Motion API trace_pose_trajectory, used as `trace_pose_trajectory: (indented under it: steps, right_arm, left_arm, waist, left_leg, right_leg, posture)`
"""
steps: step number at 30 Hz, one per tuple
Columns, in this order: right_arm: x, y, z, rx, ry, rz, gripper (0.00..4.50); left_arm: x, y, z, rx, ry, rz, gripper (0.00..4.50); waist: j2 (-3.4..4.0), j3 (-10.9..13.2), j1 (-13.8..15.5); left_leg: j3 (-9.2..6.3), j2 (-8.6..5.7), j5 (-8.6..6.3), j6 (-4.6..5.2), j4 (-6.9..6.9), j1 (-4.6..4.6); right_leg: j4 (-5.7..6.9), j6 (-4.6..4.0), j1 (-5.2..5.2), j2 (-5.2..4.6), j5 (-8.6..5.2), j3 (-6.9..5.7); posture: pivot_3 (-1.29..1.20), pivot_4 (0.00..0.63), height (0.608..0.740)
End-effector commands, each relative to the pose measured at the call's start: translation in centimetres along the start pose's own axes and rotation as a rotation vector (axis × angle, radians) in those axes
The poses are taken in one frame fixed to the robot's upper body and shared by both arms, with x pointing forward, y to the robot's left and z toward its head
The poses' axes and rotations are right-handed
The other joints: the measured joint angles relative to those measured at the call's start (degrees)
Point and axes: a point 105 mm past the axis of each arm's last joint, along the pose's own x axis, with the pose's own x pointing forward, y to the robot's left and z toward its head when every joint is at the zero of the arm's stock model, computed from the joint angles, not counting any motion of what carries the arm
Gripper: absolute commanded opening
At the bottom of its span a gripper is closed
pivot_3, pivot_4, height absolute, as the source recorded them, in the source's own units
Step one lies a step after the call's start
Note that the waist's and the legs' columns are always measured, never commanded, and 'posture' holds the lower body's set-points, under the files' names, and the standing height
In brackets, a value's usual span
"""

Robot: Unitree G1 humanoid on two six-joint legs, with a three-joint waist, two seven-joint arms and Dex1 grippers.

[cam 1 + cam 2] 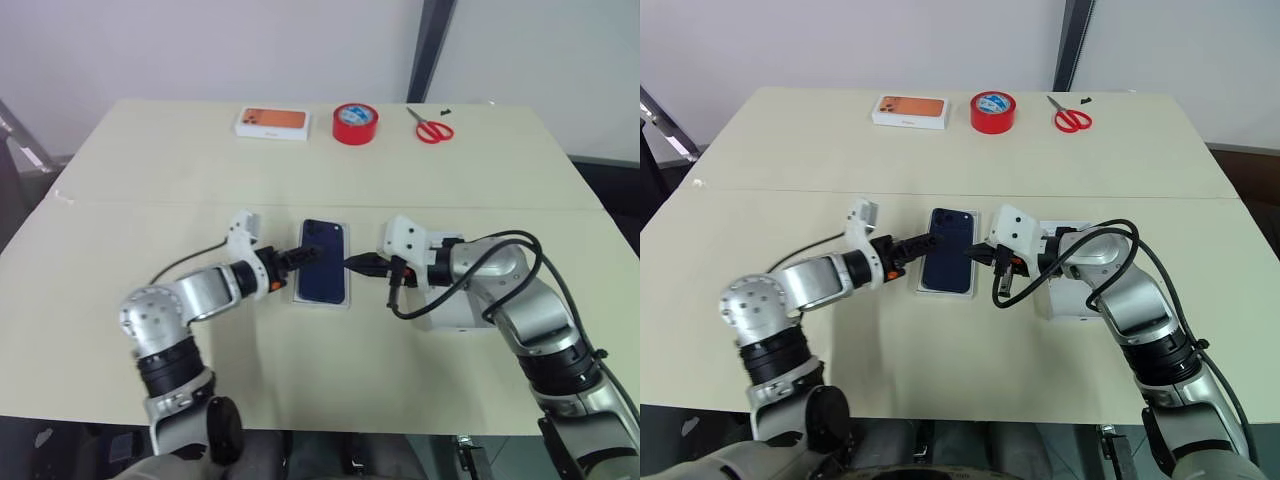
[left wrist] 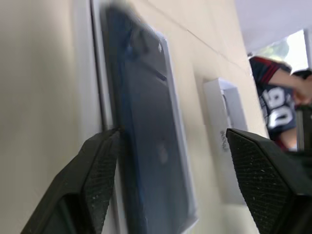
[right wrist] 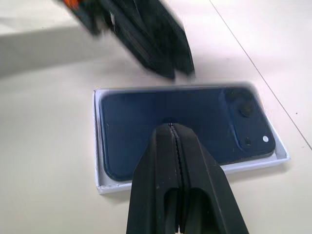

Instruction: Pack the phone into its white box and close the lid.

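Note:
The dark navy phone (image 1: 324, 260) lies back-up inside the shallow white box (image 3: 100, 141) at the table's middle, with its camera cluster at the far end. My left gripper (image 1: 308, 255) is open at the box's left side, its fingers (image 2: 100, 165) spread over the phone's long edge. On the box's right side, my right gripper (image 3: 170, 127) is shut with nothing held, its tip at the phone's right edge. The white lid (image 1: 1068, 300) sits on the table to the right, partly hidden under my right forearm.
Along the table's far edge stand a white box with an orange top (image 1: 272, 122), a red tape roll (image 1: 355, 123) and red-handled scissors (image 1: 431, 128). A person in a dark numbered shirt (image 2: 278, 107) is beyond the table.

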Motion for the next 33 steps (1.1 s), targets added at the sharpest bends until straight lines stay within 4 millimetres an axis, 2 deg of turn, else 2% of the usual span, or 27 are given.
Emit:
trace_pose_trajectory:
  steps: [1, 3, 4, 7, 9, 12, 13, 17, 21, 24, 26, 29, 33]
  right_arm:
    - [-0.2, -0.3, 0.6, -0.035, -0.017, -0.009, 0.0]
    - [-0.1, -0.4, 0.3, -0.036, -0.001, -0.015, 0.0]
    - [-0.1, -0.7, -0.1, -0.04, 0.029, -0.029, 0.0]
    - [0.0, -1.6, -1.3, -0.057, 0.109, -0.073, 0.0]
    - [0.0, -2.2, -2.1, -0.048, 0.156, -0.097, 0.0]
    - [0.2, -2.6, -2.7, -0.038, 0.202, -0.11, 0.0]
    - [0.3, -2.7, -3.0, -0.044, 0.228, -0.117, 0.0]
    - [1.1, -2.7, -4.2, -0.113, 0.323, -0.131, 0.0]
    - [2.0, -2.4, -4.6, -0.146, 0.358, -0.137, 0.0]
    - [2.5, -2.6, -4.6, -0.159, 0.371, -0.156, 0.0]
    - [2.7, -2.6, -4.4, -0.159, 0.368, -0.159, 0.0]
    - [2.4, -2.1, -3.8, -0.157, 0.351, -0.135, 0.0]
    - [0.7, -0.8, -3.5, -0.178, 0.357, -0.059, 0.0]
  left_arm:
    - [-1.2, -2.1, 1.5, 0.072, -0.061, -0.118, 3.65]
    - [-2.0, -1.7, 2.3, 0.116, -0.091, -0.089, 3.65]
    - [-2.3, -0.8, 2.5, 0.152, -0.088, -0.031, 3.65]
    - [-3.0, 2.1, 2.5, 0.323, -0.046, 0.171, 2.92]
    - [-3.0, 3.4, 2.0, 0.464, -0.002, 0.245, 1.88]
    - [-2.3, 3.8, 1.6, 0.58, 0.03, 0.244, 0.36]
    - [-1.7, 3.9, 1.3, 0.643, 0.055, 0.242, 0.01]
    - [0.6, 4.4, -0.7, 0.764, 0.17, 0.199, 0.01]
    - [2.3, 4.9, -1.3, 0.816, 0.22, 0.188, 0.01]
    - [3.8, 4.6, -1.4, 0.826, 0.221, 0.164, 0.01]
    - [4.6, 3.9, -1.9, 0.831, 0.23, 0.127, 0.01]
    - [5.4, 1.9, -3.4, 0.842, 0.264, 0.01, 0.01]
    - [5.6, -0.8, -5.1, 0.825, 0.312, -0.137, 0.01]
  waist:
    - [0.0, 0.0, 0.1]
    - [0.0, 0.0, 0.1]
    - [0.0, 0.0, -0.1]
    - [0.04, 0.0, -0.4]
    - [0.07, 0.0, -0.3]
    - [0.06, 0.0, 0.2]
    - [0.06, 0.0, 0.3]
    - [0.06, 0.0, 0.3]
    - [0.07, 0.0, 0.0]
    - [0.1, 0.0, -0.1]
    - [0.1, 0.0, 0.0]
    - [0.1, 0.0, 0.2]
    - [0.1, 0.0, 0.8]
  left_leg:
    - [0.0, -0.01, 0.0, 0.0, 0.0, 0.0]
    - [0.0, -0.01, 0.0, 0.0, 0.0, -0.01]
    - [-0.01, -0.01, 0.0, 0.0, 0.0, -0.01]
    - [0.02, 0.0, 0.01, -0.01, -0.04, 0.08]
    - [0.05, 0.0, 0.03, -0.04, -0.09, 0.11]
    - [0.05, -0.01, 0.02, -0.04, -0.09, 0.07]
    - [0.04, -0.01, 0.02, -0.03, -0.08, 0.03]
    - [0.05, -0.03, -0.01, 0.02, -0.08, 0.0]
    - [0.05, -0.02, -0.19, 0.36, -0.07, -0.03]
    - [0.05, -0.02, -0.2, 0.39, 0.0, 0.02]
    - [0.05, -0.02, -0.2, 0.4, 0.03, 0.02]
    - [0.05, -0.03, -0.22, 0.43, 0.04, -0.01]
    - [0.05, -0.03, -0.25, 0.48, 0.07, -0.06]
  right_leg:
    - [-0.01, 0.0, 0.01, -0.02, 0.0, 0.0]
    - [-0.03, 0.0, 0.0, -0.02, 0.0, -0.01]
    - [-0.03, 0.0, 0.0, -0.01, 0.0, -0.01]
    - [0.04, -0.01, 0.0, 0.02, 0.0, 0.05]
    - [0.04, -0.02, 0.0, 0.02, -0.01, 0.08]
    - [-0.03, -0.03, 0.0, -0.02, -0.01, 0.07]
    - [-0.06, -0.03, 0.0, -0.04, -0.01, 0.04]
    - [-0.16, -0.03, 0.02, -0.09, -0.01, 0.05]
    - [-0.09, -0.03, -0.03, -0.07, -0.01, 0.05]
    - [-0.01, -0.02, 0.01, -0.06, -0.01, 0.04]
    - [0.0, -0.02, 0.01, -0.05, -0.01, 0.03]
    - [-0.02, -0.01, 0.01, -0.05, -0.01, 0.02]
    - [-0.05, -0.01, 0.01, -0.06, -0.01, 0.01]
  posture:
    - [0.0, 0.15, 0.74]
    - [0.0, 0.15, 0.74]
    - [0.0, 0.15, 0.74]
    - [0.0, 0.15, 0.74]
    - [0.0, 0.15, 0.74]
    - [0.0, 0.15, 0.74]
    - [0.0, 0.15, 0.74]
    - [0.0, 0.15, 0.74]
    - [0.0, 0.15, 0.74]
    - [0.0, 0.15, 0.74]
    - [0.0, 0.15, 0.74]
    - [0.0, 0.15, 0.74]
    - [0.0, 0.15, 0.74]
